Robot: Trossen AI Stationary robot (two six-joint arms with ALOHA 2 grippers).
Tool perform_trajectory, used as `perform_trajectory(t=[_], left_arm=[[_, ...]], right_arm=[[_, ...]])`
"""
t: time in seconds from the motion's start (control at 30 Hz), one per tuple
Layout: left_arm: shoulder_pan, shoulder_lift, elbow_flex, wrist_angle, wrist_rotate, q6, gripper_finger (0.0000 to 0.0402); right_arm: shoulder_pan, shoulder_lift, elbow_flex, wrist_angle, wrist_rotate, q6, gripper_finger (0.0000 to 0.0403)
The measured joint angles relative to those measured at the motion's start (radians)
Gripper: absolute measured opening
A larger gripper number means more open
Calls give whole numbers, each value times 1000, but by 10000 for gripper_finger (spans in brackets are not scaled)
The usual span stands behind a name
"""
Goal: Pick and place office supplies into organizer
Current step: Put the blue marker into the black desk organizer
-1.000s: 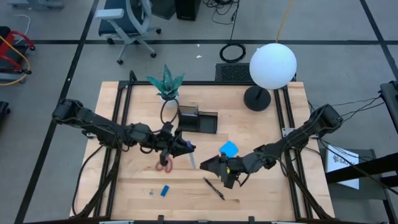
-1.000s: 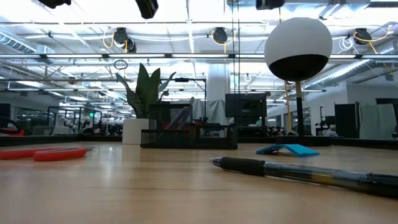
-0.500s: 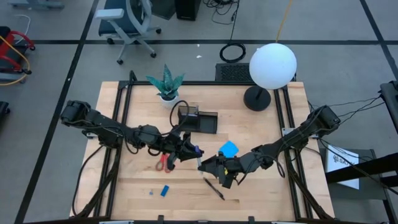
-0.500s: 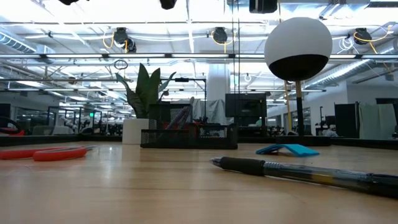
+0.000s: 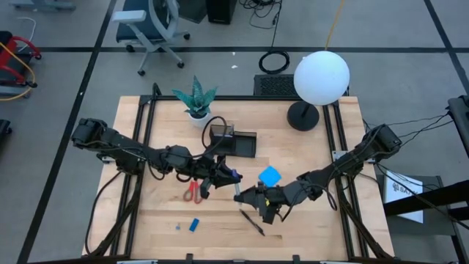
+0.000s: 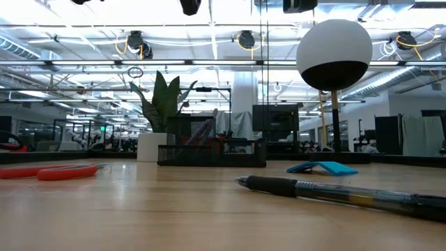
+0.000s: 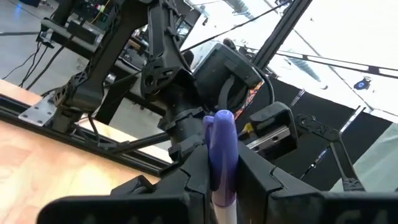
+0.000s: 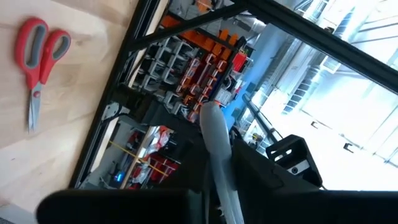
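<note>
My left gripper hovers mid-table, right of the red-handled scissors, shut on a purple pen. My right gripper faces it from the right, shut on the same pen. The scissors lie flat on the wood. A blue notepad, a black pen and a tiny blue block lie on the table. The black organizer stands toward the far edge and holds some items. My left gripper pinches the purple pen's barrel between its two fingers. The pen lies along the fingers, its rounded end sticking out past them, lifted clear of the table. My right gripper pinches the same pen's barrel between its fingers. The pen runs along them, its end poking out in front, clear of the table.
A potted plant stands left of the organizer at the far edge. A lamp with a white globe and round black base is at far right. The black pen lies near the front edge.
My left gripper has carried the purple pen from above the scissors toward the table's right, closer to my right gripper. The scissors have stayed flat on the table.
</note>
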Motion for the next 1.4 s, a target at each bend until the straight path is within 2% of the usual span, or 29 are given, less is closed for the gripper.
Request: perform_trajectory(t=[0.23, 0.57, 0.8, 0.97, 1.07, 1.2, 1.4], left_arm=[[0, 0, 0, -4, -2, -4, 53], [8, 2, -1, -51, -12, 23, 144], [7, -31, -1, -80, -10, 69, 181], [5, -88, -3, -179, -41, 121, 192], [2, -127, -3, -257, -94, 157, 192], [-15, -167, -1, -325, -180, 214, 187], [-43, -225, -2, -405, -255, 287, 175]], right_arm=[[0, 0, 0, 2, 0, 72, 39], [0, -2, 2, 14, 33, 179, 35], [12, -2, 2, 32, 112, 170, 35], [30, 0, 0, 94, 165, 159, 34], [36, 0, -1, 134, 230, 176, 34], [36, 1, -2, 147, 290, 240, 33], [23, 1, -2, 169, 303, 400, 33]])
